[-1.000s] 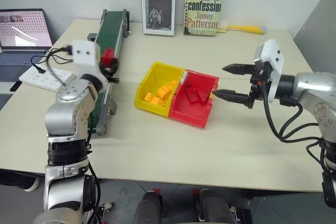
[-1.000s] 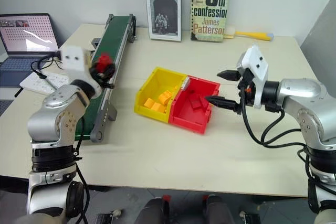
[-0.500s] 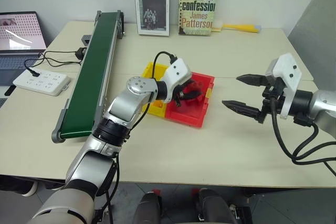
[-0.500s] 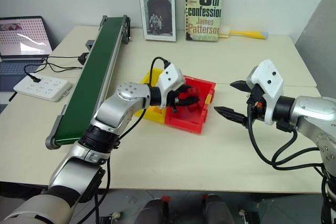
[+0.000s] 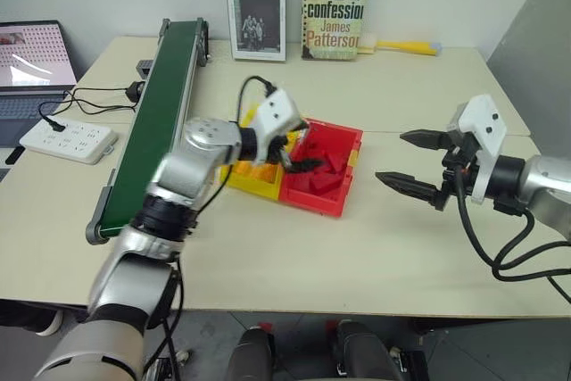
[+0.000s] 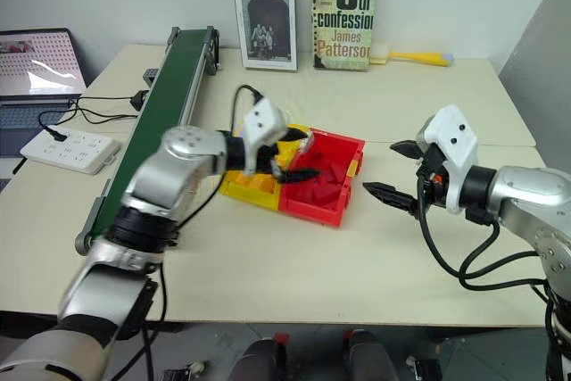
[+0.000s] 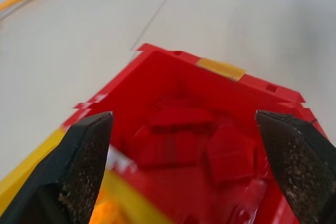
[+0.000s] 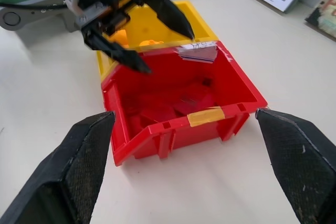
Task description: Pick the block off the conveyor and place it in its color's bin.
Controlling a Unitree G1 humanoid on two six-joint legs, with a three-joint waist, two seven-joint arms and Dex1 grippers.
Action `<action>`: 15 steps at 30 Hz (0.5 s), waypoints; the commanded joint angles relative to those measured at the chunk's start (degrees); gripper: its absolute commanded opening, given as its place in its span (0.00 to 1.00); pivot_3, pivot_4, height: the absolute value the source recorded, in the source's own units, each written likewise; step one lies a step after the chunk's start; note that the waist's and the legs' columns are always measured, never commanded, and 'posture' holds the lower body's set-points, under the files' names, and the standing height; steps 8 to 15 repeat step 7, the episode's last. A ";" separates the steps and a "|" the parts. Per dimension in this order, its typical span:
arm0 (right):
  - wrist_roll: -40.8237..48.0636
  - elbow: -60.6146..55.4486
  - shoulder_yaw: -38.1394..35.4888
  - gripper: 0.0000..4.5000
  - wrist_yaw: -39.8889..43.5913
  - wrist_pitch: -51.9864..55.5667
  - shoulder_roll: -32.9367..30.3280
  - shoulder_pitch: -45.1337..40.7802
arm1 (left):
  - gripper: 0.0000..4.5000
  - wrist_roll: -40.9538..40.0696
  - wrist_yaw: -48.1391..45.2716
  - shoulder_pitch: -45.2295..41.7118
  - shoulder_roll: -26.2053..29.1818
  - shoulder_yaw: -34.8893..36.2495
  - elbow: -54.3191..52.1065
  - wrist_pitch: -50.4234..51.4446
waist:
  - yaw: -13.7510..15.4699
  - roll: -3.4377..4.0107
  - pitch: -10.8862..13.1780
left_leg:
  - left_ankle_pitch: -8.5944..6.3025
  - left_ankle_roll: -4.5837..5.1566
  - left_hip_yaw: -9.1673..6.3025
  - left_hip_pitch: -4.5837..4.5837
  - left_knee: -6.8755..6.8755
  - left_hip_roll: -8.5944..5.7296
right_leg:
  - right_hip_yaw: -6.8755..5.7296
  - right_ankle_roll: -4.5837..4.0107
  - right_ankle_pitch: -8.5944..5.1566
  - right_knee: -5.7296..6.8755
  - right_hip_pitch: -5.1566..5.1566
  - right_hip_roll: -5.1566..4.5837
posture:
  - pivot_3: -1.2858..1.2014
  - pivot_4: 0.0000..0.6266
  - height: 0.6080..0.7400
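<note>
My left gripper (image 5: 296, 150) hangs open over the seam between the yellow bin and the red bin (image 5: 314, 202), with nothing between its fingers (image 7: 86, 153). Several red bricks (image 7: 181, 117) lie in the red bin, and I cannot tell the block apart from them. The dark green conveyor (image 5: 157, 122) runs along the left of the table, its belt bare. To the right of the red bin my right gripper (image 5: 391, 158) stands open and empty, pointing at the bin. The right wrist view shows the left gripper (image 8: 168, 52) above the red bin's far rim.
The yellow bin (image 5: 241, 176) holds orange-yellow bricks and joins the red one on its left. Two books (image 5: 335, 4) stand at the back beside a yellow-handled tool (image 5: 406, 45). A laptop (image 5: 34, 53) and a white power strip (image 5: 67, 138) sit left of the conveyor.
My left arm carried the red block from the conveyor over to the red bin, then opened and drew back a little toward the yellow bin. The right gripper shifted slightly away from the bin.
</note>
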 commanded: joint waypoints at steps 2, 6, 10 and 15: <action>-3.31 5.29 3.48 1.00 6.93 -6.51 -2.86 -3.76 | 1.00 -3.67 -6.04 5.78 11.69 7.08 -10.29 4.17 | 0.07 0.01 0.01 | 0.00 0.00 -0.04 0.01 -0.06 0.01 | -0.04 -0.01 0.00 -0.03 0.00 0.00 | 0.52 0.24 1.00; -5.25 9.53 5.67 1.00 10.16 -9.70 -3.13 -5.65 | 1.00 -6.36 -7.66 9.58 16.87 10.57 -14.73 6.97 | 0.69 0.02 0.01 | 0.00 0.00 -0.05 -0.02 -0.05 -0.01 | -0.08 -0.01 -0.01 -0.06 0.01 -0.03 | 0.52 0.24 1.00; -5.75 10.42 6.18 1.00 10.85 -10.46 -3.13 -5.91 | 1.00 -6.65 -7.51 10.43 17.57 11.09 -15.69 7.30 | 0.69 0.02 0.01 | 0.00 0.00 -0.08 -0.03 -0.02 -0.03 | -0.10 -0.01 -0.01 -0.06 0.03 -0.04 | 0.52 0.24 1.00; -5.75 10.42 6.18 1.00 10.85 -10.46 -3.13 -5.91 | 1.00 -6.65 -7.51 10.43 17.57 11.09 -15.69 7.30 | 0.69 0.02 0.01 | 0.00 0.00 -0.08 -0.03 -0.02 -0.03 | -0.10 -0.01 -0.01 -0.06 0.03 -0.04 | 0.52 0.24 1.00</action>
